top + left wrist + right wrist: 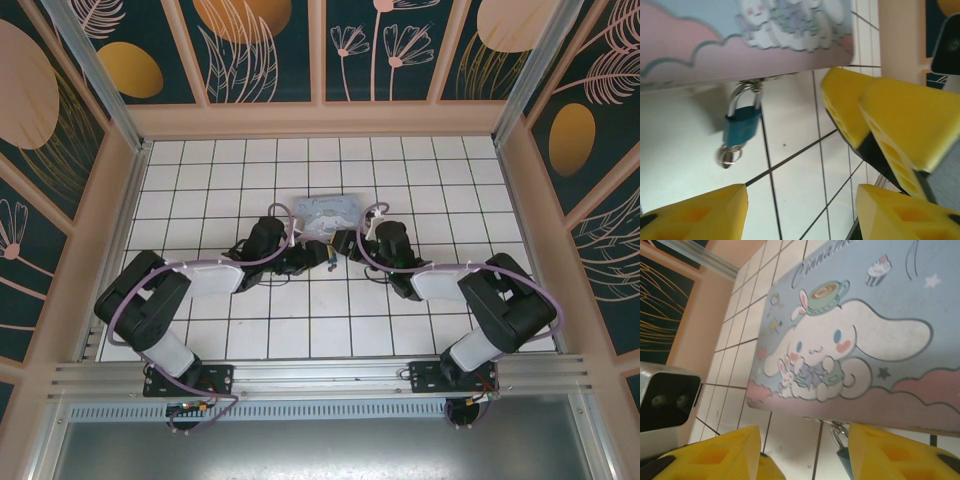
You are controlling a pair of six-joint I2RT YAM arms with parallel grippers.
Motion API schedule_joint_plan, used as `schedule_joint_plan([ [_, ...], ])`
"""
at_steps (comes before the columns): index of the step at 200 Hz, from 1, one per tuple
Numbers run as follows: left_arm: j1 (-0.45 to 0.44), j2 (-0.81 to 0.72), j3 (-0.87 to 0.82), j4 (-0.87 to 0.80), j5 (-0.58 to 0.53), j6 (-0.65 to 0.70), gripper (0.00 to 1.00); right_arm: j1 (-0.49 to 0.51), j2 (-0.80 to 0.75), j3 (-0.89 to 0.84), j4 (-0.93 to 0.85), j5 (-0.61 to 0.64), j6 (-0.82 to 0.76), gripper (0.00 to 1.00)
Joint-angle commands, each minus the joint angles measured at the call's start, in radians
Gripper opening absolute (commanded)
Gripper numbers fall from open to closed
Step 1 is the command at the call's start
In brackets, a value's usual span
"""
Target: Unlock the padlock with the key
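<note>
The padlock, dark teal with a silver shackle, hangs closed from the clasp of the cartoon tin box. A small silvery key with a ring sticks out of its lower end. My left gripper is open, back from the padlock, with only floor tiles between its yellow fingers. My right gripper is open too, facing the box's front edge. The padlock shows partly behind its right finger. Both grippers meet in front of the box in the top view.
The right gripper's yellow fingers stand close to the right of the padlock. The left arm's wrist camera sits at the left. A peach wall rises behind the white tiled floor.
</note>
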Motion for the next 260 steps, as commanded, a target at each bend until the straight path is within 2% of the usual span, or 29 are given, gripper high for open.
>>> schedule_joint_plan([
  [1,0.010,-0.049,0.031,-0.059,-0.002,0.017,0.64,-0.005,-0.023,0.011,0.012,-0.030,-0.004,0.48],
  [44,0.034,-0.090,0.047,-0.100,-0.019,0.037,0.73,0.024,-0.131,-0.094,-0.029,0.009,-0.024,0.46],
  [66,0.039,-0.094,0.053,-0.117,-0.035,0.052,0.75,0.028,-0.128,-0.127,-0.046,0.023,-0.044,0.46],
  [153,0.096,-0.090,0.052,-0.150,-0.052,0.079,0.78,0.034,0.131,-0.057,0.085,-0.065,-0.097,0.47],
  [215,0.110,-0.064,0.041,-0.118,-0.030,0.072,0.77,0.038,0.233,0.001,0.115,-0.097,-0.094,0.46],
  [240,0.111,-0.055,0.043,-0.110,-0.021,0.070,0.78,0.038,0.256,0.012,0.119,-0.098,-0.089,0.40],
  [260,0.114,-0.048,0.043,-0.104,-0.015,0.070,0.78,0.037,0.263,0.012,0.114,-0.096,-0.089,0.29],
])
